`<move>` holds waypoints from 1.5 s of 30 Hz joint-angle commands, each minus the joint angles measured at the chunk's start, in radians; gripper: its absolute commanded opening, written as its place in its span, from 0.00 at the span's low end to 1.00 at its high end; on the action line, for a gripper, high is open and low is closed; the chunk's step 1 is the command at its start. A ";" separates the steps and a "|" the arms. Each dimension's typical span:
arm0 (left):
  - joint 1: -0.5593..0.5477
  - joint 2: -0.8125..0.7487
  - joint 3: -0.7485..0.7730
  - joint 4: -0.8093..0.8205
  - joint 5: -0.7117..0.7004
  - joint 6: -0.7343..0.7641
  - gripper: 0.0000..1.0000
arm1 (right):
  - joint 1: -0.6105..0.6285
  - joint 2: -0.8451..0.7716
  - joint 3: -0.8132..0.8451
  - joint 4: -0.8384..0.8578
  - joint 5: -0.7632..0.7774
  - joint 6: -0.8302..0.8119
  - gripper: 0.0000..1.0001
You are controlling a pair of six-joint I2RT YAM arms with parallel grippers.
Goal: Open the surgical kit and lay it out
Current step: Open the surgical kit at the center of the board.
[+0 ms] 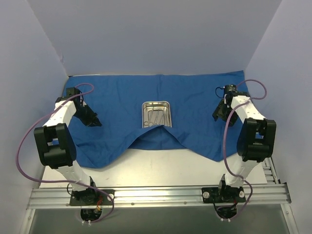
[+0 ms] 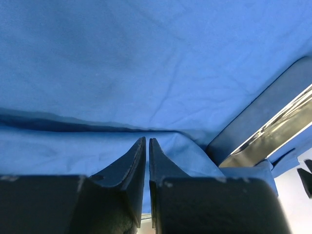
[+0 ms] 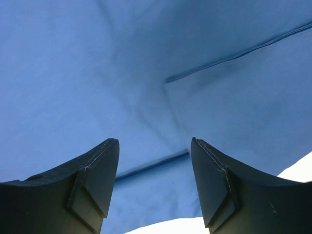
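Blue cloth (image 1: 195, 97) is lying spread over the table (image 1: 161, 165), with the tray (image 1: 156, 113) sitting at its middle. The left gripper (image 1: 95, 122) is hovering empty above the cloth near the left edge, jaws all but together, and the right gripper (image 1: 217, 116) is hovering near the right edge with jaws apart. Pulling low, slowly and outward is likely serving best, so the tray is not dragging along.
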 commanded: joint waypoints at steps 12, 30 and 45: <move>-0.001 0.063 0.124 -0.051 0.015 0.026 0.15 | -0.010 0.159 0.028 -0.007 0.147 -0.033 0.52; -0.001 0.091 0.141 -0.097 -0.011 0.034 0.15 | -0.131 0.079 0.026 -0.148 0.292 0.007 0.00; 0.037 0.065 0.055 -0.088 -0.008 0.034 0.15 | -0.447 -0.522 -0.023 -0.384 0.455 -0.021 0.47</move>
